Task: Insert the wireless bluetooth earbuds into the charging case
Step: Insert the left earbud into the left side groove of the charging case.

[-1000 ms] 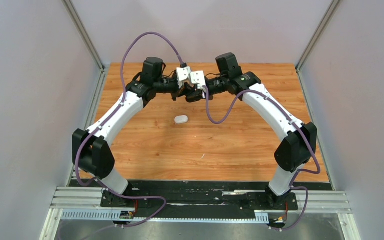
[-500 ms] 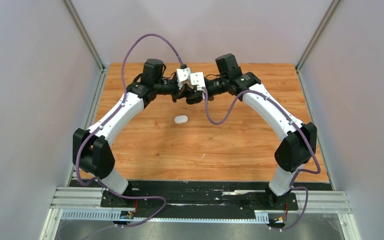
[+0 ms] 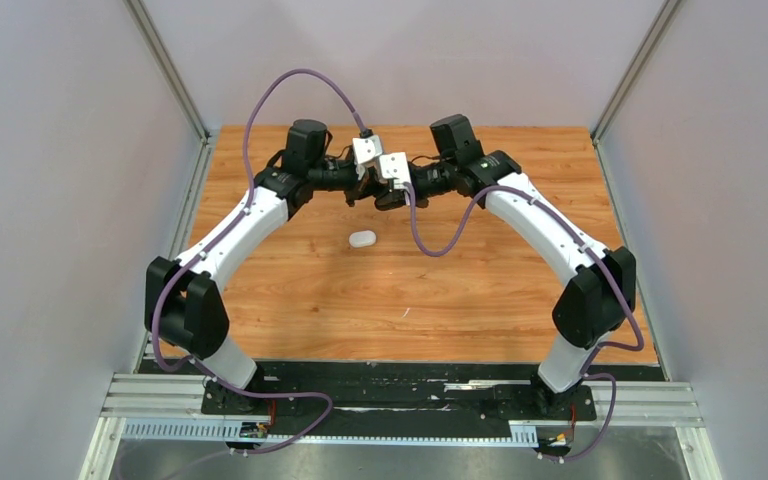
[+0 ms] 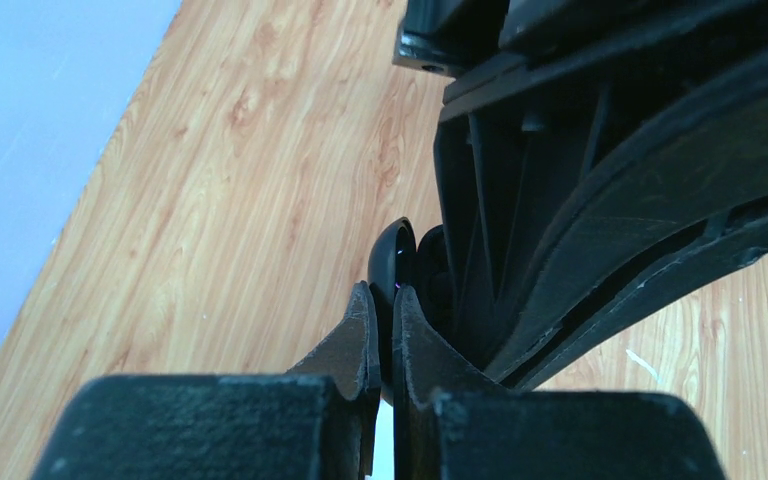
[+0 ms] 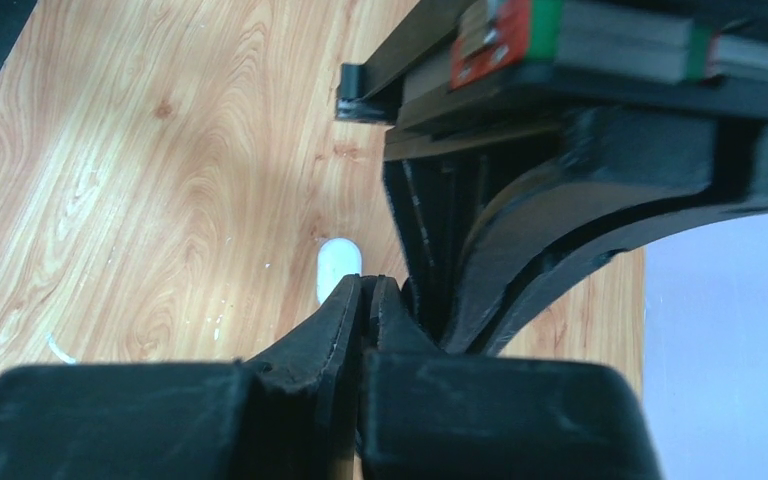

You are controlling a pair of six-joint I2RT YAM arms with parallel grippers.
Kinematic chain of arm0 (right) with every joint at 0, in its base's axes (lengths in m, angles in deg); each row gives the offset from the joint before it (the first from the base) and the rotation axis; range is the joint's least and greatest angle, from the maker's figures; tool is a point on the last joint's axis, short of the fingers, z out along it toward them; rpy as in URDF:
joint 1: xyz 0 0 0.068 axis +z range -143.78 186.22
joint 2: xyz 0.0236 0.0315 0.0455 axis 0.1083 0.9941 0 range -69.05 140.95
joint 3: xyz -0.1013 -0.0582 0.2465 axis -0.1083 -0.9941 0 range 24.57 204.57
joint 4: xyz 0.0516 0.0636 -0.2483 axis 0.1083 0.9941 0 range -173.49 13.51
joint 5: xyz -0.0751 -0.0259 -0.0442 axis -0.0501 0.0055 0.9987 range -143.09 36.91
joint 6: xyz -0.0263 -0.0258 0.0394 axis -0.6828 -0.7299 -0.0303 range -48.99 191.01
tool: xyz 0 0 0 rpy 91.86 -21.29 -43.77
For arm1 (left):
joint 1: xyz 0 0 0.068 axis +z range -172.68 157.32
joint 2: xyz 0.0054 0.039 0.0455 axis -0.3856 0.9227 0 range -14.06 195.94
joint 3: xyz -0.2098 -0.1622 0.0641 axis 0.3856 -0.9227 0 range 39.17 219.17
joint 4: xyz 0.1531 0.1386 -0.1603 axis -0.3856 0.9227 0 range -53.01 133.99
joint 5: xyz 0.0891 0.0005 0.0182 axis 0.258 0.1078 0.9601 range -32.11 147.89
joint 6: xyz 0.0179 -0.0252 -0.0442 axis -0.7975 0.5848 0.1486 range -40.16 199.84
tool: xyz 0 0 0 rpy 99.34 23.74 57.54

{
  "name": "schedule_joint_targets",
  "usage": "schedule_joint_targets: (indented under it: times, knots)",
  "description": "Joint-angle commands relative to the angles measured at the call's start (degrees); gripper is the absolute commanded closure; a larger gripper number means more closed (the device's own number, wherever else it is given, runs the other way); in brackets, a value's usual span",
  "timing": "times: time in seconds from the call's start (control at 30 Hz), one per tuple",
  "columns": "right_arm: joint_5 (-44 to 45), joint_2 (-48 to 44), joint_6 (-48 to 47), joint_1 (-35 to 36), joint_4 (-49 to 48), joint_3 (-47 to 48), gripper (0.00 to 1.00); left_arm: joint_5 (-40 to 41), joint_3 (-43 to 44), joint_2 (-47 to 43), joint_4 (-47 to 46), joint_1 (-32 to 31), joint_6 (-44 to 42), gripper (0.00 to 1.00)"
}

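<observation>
A small, shiny black rounded piece (image 4: 392, 258) is sitting between the tips of the left gripper (image 4: 383, 300), which is squeezing it tight. It is too hidden to say if it is an earbud or part of a case. It is hanging above the far middle of the table (image 3: 460, 290). A white oval case (image 3: 362, 239) is lying on the table nearby. A red and green strip (image 5: 505, 40) is showing on the left gripper's body. Both arms are reaching far out and bending inward, meeting tip to tip. The right gripper (image 5: 368, 290) is pressing its fingers together, just beside the black piece.
</observation>
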Motion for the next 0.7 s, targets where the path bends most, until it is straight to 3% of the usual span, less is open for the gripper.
schedule_joint_targets:
  times: [0.0, 0.27, 0.67]
  knots:
    - [-2.1, -5.6, 0.5, -0.5, -5.4, -5.6, 1.00, -3.9, 0.2, -3.5, -5.4, -0.3, 1.0, 1.00]
    - [-2.6, -5.8, 1.5, -0.7, -8.7, -7.5, 1.00, -5.1, -0.3, -3.8, -5.8, -0.3, 1.1, 1.00]
    - [0.3, -1.2, -0.4, -0.3, -1.6, -3.2, 0.92, -5.3, 0.4, -3.6, -5.5, -0.3, 0.5, 1.00]
